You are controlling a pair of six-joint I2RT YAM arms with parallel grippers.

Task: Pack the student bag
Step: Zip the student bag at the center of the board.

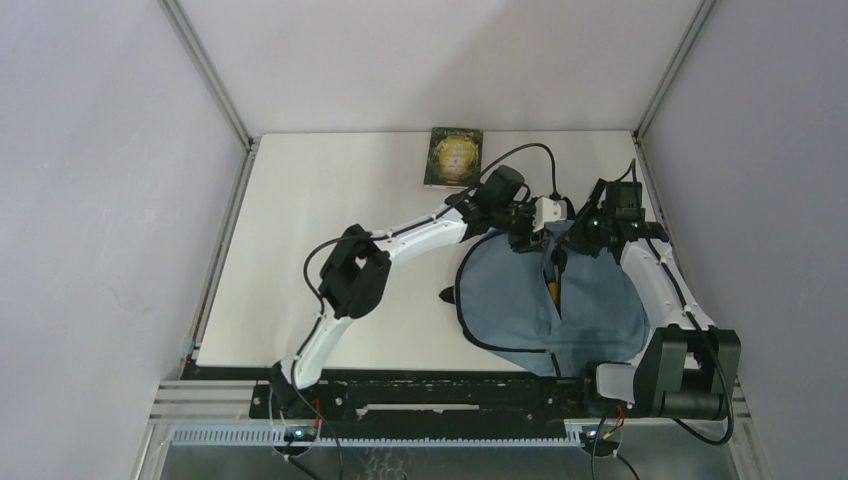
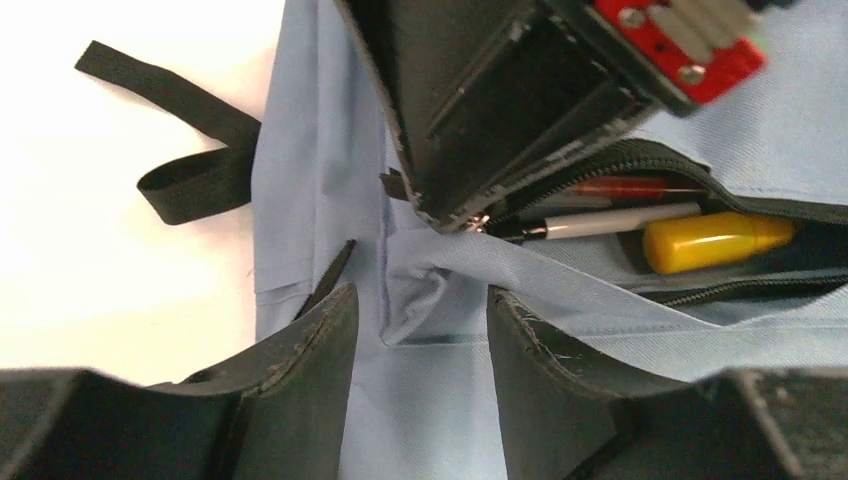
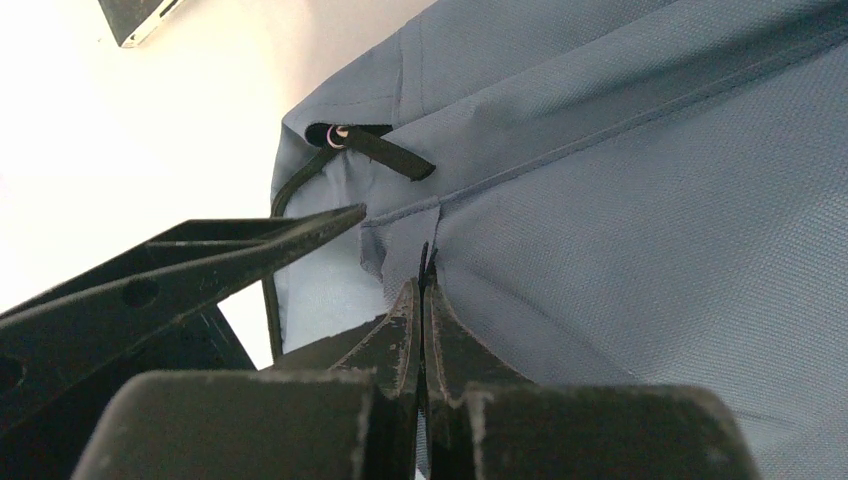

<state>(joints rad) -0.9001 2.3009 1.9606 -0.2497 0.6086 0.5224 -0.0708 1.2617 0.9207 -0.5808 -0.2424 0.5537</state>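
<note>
Toward the right of the overhead view, the student bag (image 1: pixel 590 310) is seen lying flat on the white table (image 1: pixel 300 250), with its rounded edge turned to the lower part of the frame. A dark green book (image 1: pixel 454 157) is placed apart from it at the table's far edge, upper centre. Both arms are bent over the bag's upper end, where the two wrists are brought close together.

At the bottom of the left wrist view, the left gripper (image 2: pixel 420 325) is shown with its fingers (image 2: pixel 310 345) spread and nothing clamped; a raised fold of blue fabric is framed between them. To the right of centre, a zip opening (image 2: pixel 700 160) is parted, and a yellow marker (image 2: pixel 715 243) and two pens (image 2: pixel 610 222) can be seen inside it. A black strap (image 2: pixel 185 170) is laid on the table at the upper left.

At the lower centre of the right wrist view, the right gripper (image 3: pixel 423 295) is pressed together, and a thin dark piece at the bag's seam is pinched between its tips. Whether that piece is a zip pull cannot be told.
</note>
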